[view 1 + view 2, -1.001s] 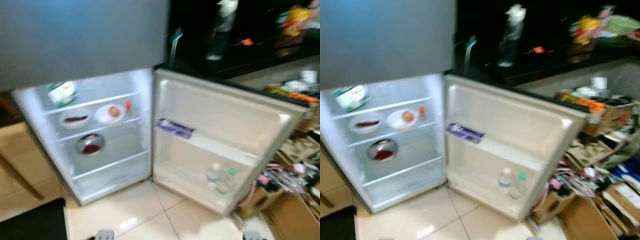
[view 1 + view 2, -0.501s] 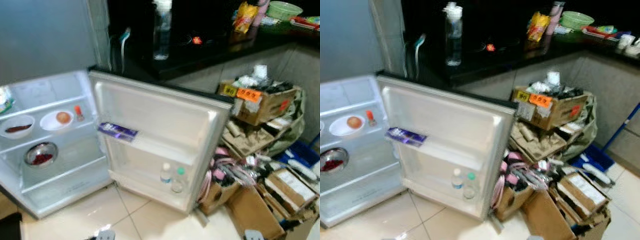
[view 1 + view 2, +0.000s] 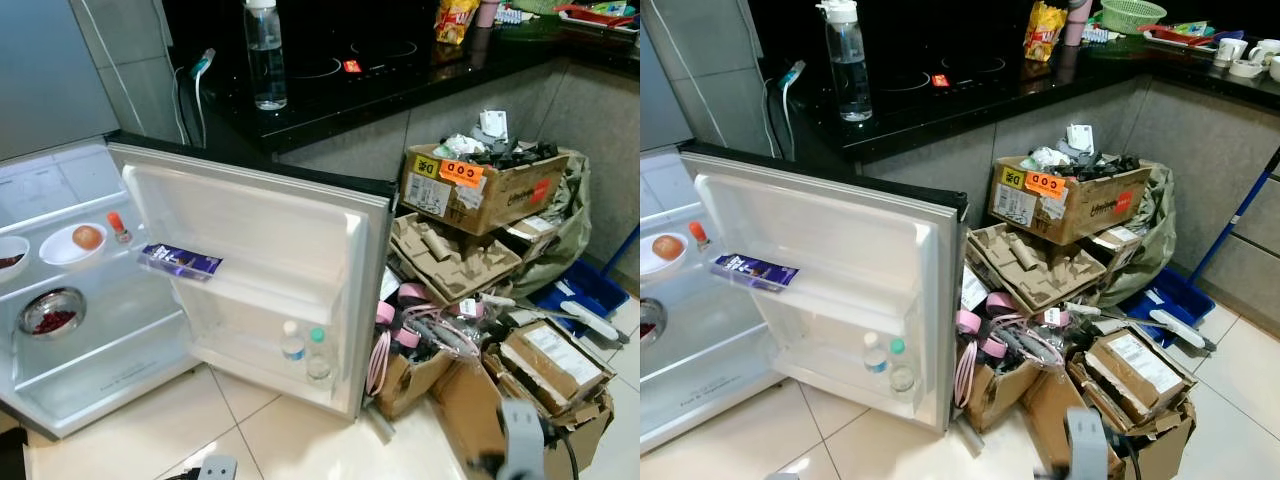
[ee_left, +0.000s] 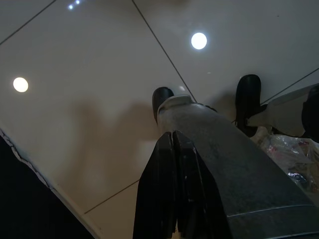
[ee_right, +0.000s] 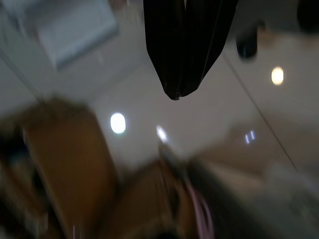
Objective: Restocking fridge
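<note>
The fridge's lower door (image 3: 250,225) stands wide open. Its shelf holds a purple chocolate bar (image 3: 180,262), and two small bottles (image 3: 305,350) stand in the bottom rack. Inside the fridge (image 3: 70,350) are a white plate with a round orange item (image 3: 75,240), a small red-capped bottle (image 3: 118,228) and a steel bowl of red food (image 3: 50,312). A clear water bottle (image 3: 265,55) stands on the black counter. My left gripper (image 4: 173,135) hangs shut and empty over the floor tiles. My right gripper (image 5: 177,94) is shut and empty above the floor, blurred.
Open cardboard boxes (image 3: 480,185) of clutter, egg trays (image 3: 450,260) and pink cords (image 3: 410,315) are piled right of the door. More boxes (image 3: 555,365) lie by a blue tray (image 3: 585,290). The counter holds a hob (image 3: 350,65), a snack bag (image 3: 1043,25) and a green basket (image 3: 1130,12).
The camera has swung to the right: the fridge has slid to the picture's left and the pile of boxes has come into view. The right arm now shows blurred at the bottom.
</note>
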Controlling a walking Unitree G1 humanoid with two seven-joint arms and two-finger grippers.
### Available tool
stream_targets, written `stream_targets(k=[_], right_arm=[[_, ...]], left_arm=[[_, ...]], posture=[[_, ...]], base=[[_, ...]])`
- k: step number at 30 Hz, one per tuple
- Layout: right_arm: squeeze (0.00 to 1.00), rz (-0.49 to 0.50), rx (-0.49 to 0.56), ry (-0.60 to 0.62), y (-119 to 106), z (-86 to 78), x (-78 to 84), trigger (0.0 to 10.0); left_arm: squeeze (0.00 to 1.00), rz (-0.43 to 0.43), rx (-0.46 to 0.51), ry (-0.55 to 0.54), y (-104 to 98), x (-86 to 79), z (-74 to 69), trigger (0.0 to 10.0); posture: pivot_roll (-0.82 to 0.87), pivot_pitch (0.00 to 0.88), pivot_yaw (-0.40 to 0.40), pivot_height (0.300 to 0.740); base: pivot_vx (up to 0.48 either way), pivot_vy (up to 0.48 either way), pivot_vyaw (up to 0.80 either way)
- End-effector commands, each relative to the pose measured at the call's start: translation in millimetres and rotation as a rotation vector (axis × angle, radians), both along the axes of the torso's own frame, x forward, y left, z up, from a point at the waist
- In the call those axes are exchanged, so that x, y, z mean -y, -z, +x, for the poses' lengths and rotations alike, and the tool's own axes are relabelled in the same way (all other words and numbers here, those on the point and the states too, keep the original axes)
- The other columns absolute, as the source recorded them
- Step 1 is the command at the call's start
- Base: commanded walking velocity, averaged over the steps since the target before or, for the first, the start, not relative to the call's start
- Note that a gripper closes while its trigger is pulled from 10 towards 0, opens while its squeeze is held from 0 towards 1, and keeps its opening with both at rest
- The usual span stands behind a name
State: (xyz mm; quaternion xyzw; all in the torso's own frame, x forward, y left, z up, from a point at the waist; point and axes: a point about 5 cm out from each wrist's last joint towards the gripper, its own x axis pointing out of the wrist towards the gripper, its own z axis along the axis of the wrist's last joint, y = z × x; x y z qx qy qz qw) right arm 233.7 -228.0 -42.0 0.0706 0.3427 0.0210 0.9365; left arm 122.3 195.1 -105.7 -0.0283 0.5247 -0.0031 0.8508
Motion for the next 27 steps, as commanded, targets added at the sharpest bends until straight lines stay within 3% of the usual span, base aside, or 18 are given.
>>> stream_targets(k=[1, 2, 4, 5, 9, 12, 15, 16, 17, 18, 22, 27], right_arm=[[0.0, 0.024, 0.113, 0.053, -20.1, 21.4, 9.8, 10.0], [0.0, 0.044, 0.185, 0.081, -35.1, 37.0, 13.9, 10.0], [0.0, 0.066, 0.258, 0.107, -50.8, 51.6, 17.9, 10.0], [0.0, 0.137, 0.352, 0.08, -71.4, 71.5, 11.6, 10.0], [0.0, 0.223, 0.454, -0.003, -92.7, 89.6, -2.5, 10.0], [0.0, 0.278, 0.5, -0.084, -101.5, 96.2, -15.0, 10.0], [0.0, 0.376, 0.584, -0.322, -121.8, 108.4, -52.1, 10.0], [0.0, 0.376, 0.584, -0.322, -121.8, 108.4, -52.1, 10.0], [0.0, 0.38, 0.599, -0.404, -129.1, 113.5, -70.4, 10.0], [0.0, 0.358, 0.596, -0.42, -132.0, 116.7, -76.9, 10.0], [0.0, 0.338, 0.619, -0.372, -146.6, 129.4, -84.3, 10.0], [0.0, 0.324, 0.618, -0.336, -149.6, 132.7, -82.4, 10.0]], left_arm=[[0.0, 0.002, -0.044, -0.009, 3.4, -2.5, -11.6, 10.0], [0.0, -0.001, -0.044, -0.011, 3.5, -2.0, -11.8, 10.0], [0.0, -0.004, -0.045, -0.013, 3.6, -1.4, -12.1, 10.0], [0.0, -0.007, -0.046, -0.013, 3.9, -0.5, -12.5, 10.0], [0.0, -0.015, -0.051, -0.01, 4.4, 1.7, -13.1, 10.0], [0.0, -0.017, -0.051, -0.008, 4.5, 3.0, -12.9, 10.0], [0.0, -0.02, -0.049, -0.003, 4.4, 5.3, -11.5, 10.0], [0.0, -0.02, -0.049, -0.003, 4.4, 5.3, -11.5, 10.0], [0.0, -0.021, -0.049, -0.002, 4.4, 5.6, -11.2, 10.0], [0.0, -0.021, -0.048, -0.003, 4.4, 5.8, -11.1, 10.0], [0.0, -0.025, -0.048, -0.006, 4.5, 6.5, -11.3, 10.0], [0.0, -0.026, -0.048, -0.006, 4.6, 7.0, -11.6, 10.0]], posture=[[-0.1, 0.0, -0.02, 0.74], [-0.1, 0.0, -0.02, 0.74], [-0.1, 0.0, -0.02, 0.74], [-0.1, 0.0, -0.02, 0.74], [-0.1, 0.0, -0.02, 0.74], [-0.1, 0.0, -0.026, 0.74], [-0.11, 0.0, -0.028, 0.74], [-0.11, 0.0, -0.028, 0.74], [-0.11, 0.0, -0.028, 0.74], [-0.1, 0.0, -0.031, 0.74], [-0.1, 0.0, -0.031, 0.74], [-0.1, 0.0, -0.029, 0.74]], base=[[0.0, 0.0, 0.0], [0.0, 0.0, 0.0], [0.0, 0.0, 0.0], [0.0, 0.0, 0.0], [0.0, 0.0, 0.0], [0.0, 0.0, 0.0], [0.0, 0.0, 0.0], [0.0, 0.0, 0.0], [0.0, 0.0, 0.0], [0.0, 0.0, 0.0], [0.0, 0.0, 0.0], [0.0, 0.0, 0.0]])
